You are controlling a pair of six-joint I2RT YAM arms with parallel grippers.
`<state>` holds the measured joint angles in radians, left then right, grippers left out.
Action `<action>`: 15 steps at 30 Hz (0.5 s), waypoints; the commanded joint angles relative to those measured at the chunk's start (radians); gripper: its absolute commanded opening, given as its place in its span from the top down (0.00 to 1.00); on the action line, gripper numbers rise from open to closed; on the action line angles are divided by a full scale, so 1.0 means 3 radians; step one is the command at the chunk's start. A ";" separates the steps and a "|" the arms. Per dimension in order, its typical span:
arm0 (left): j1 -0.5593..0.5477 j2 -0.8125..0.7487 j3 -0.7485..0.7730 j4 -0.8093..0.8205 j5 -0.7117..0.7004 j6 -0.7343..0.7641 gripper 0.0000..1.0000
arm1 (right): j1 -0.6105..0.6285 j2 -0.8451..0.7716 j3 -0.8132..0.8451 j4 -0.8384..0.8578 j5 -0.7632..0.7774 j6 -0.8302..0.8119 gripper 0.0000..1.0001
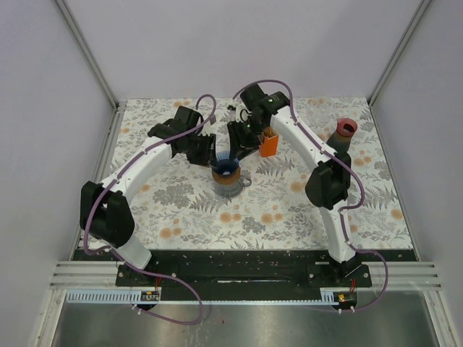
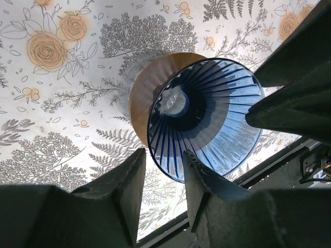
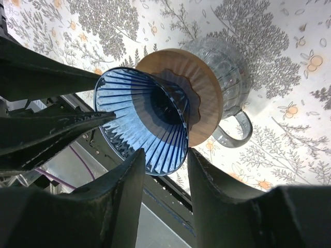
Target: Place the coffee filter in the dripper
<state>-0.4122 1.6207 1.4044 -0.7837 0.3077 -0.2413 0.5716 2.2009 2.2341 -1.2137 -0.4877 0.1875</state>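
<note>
Blue ribbed cone (image 2: 217,119), prob. the dripper, sits in the wooden collar (image 2: 142,88). Left gripper (image 2: 163,186) & right gripper (image 3: 165,191) stand part-open astride its rim, holding nothing. We judge it light, stiff, slick: pinch the rim.

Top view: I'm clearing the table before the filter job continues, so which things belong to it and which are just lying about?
Job: blue ribbed cone; tan ring around it; glass jug beneath; orange box.
Lying about: red-rimmed cup; flowered cloth.
</note>
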 commanded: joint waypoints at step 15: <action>0.0019 -0.0136 0.0493 -0.0067 -0.0095 0.0283 0.38 | -0.0330 -0.0136 0.0816 -0.0342 0.0659 -0.0216 0.45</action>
<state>-0.4122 1.6203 1.4738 -0.8223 0.3050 -0.1856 0.5446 2.2562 2.4409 -1.3319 -0.3805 0.1284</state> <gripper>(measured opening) 0.602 0.534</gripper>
